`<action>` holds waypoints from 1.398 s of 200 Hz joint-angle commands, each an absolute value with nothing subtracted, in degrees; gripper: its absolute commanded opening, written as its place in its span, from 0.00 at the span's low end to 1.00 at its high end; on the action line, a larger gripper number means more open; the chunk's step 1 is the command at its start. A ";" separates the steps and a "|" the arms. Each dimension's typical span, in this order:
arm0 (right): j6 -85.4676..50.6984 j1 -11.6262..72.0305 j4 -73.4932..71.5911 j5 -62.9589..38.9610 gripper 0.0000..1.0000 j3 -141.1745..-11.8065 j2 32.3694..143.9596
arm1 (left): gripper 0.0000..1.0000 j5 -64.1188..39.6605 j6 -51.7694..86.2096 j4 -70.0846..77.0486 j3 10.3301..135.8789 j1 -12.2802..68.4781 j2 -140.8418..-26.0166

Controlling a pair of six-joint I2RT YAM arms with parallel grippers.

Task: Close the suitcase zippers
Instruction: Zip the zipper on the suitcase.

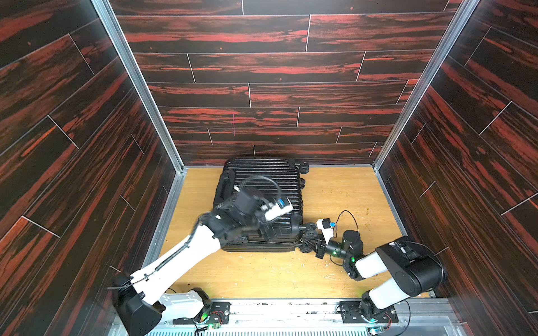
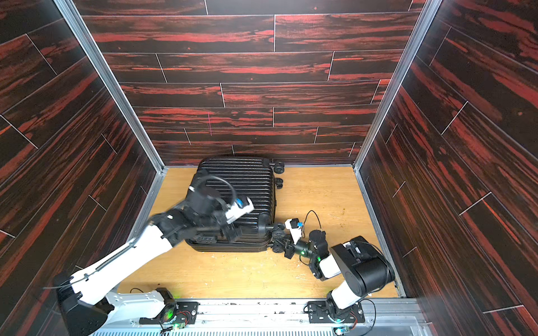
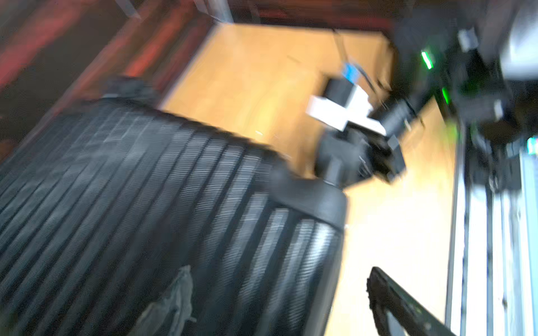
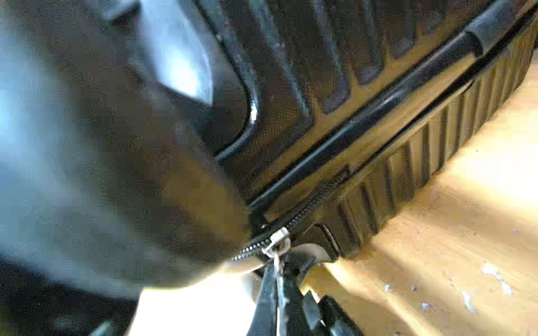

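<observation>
1. The suitcase point(image 1: 270, 180) lies flat on the table point(image 1: 334, 197) with its halves together. Its near wheeled corner sits right at the tips of the right gripper point(image 4: 276, 272).
2. The right fingers are pinched narrow on the silver pull point(image 4: 278, 241). The zipper point(image 4: 308, 209) runs away from those tips along the seam.
3. The left gripper point(image 3: 279, 273) hovers with its fingers spread wide and nothing between them. One finger is over the ribbed shell and the other is past its edge. That view is blurred.
4. Step in hand, as judged: drawing the pull along the seam. How much is already zipped cannot be told.
5. The next move calls for a firm pinch and a pull in line with the zipper. You should bring the left fingers down onto the shell to brace it against sliding.
</observation>
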State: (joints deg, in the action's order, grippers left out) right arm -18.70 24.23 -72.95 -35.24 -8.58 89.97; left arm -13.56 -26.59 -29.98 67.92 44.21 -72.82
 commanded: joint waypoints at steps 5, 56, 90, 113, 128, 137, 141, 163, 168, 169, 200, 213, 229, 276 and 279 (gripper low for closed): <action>-20.17 24.61 -68.97 -36.63 0.00 -7.99 87.77 | 0.98 -10.03 -35.86 -29.75 67.90 46.67 -73.63; -23.62 24.74 -66.97 -38.96 0.00 -8.42 86.62 | 0.96 9.07 -36.73 -21.40 65.91 52.12 -77.79; -25.86 25.64 -69.22 -38.91 0.00 -6.85 85.96 | 0.94 22.12 -33.56 -12.13 64.62 53.35 -80.17; -27.44 26.23 -71.83 -38.61 0.00 -5.72 86.29 | 0.94 28.48 -31.43 -8.03 64.50 53.35 -81.82; -28.25 26.83 -73.79 -38.26 0.00 -4.88 86.79 | 0.94 32.27 -29.50 -6.16 64.92 53.35 -83.11; -28.91 27.11 -76.00 -37.93 0.00 -3.97 87.16 | 0.94 33.84 -28.51 -5.98 65.40 53.37 -83.82; -29.33 27.16 -77.23 -37.61 0.00 -3.53 87.29 | 0.94 34.51 -28.26 -5.81 65.62 53.35 -84.12; -30.84 27.25 -81.19 -36.85 0.00 -2.07 87.98 | 0.94 37.47 -26.87 -4.63 66.56 53.35 -86.01; -30.85 27.32 -81.10 -36.82 0.00 -1.96 88.09 | 0.94 37.90 -26.54 -4.41 66.88 53.35 -86.49; -30.85 27.37 -81.11 -36.73 0.00 -1.95 88.17 | 0.94 38.02 -26.45 -4.40 66.93 53.35 -86.53; -30.48 28.52 -81.25 -35.37 0.00 -1.83 88.32 | 0.94 39.62 -24.68 -4.18 68.78 53.35 -88.70; -30.32 28.96 -81.30 -35.01 0.00 -1.91 88.20 | 0.94 39.84 -24.11 -3.80 69.37 53.26 -89.60; -30.01 29.59 -80.95 -34.61 0.00 -1.99 88.33 | 0.94 39.97 -23.45 -3.60 70.08 53.26 -90.74; -29.17 32.08 -79.60 -31.64 0.00 -2.64 87.82 | 0.94 37.57 -20.19 -5.93 73.07 53.09 -92.66; -29.04 32.16 -79.50 -31.30 0.00 -2.70 87.69 | 0.94 37.08 -20.06 -6.36 73.21 53.09 -92.65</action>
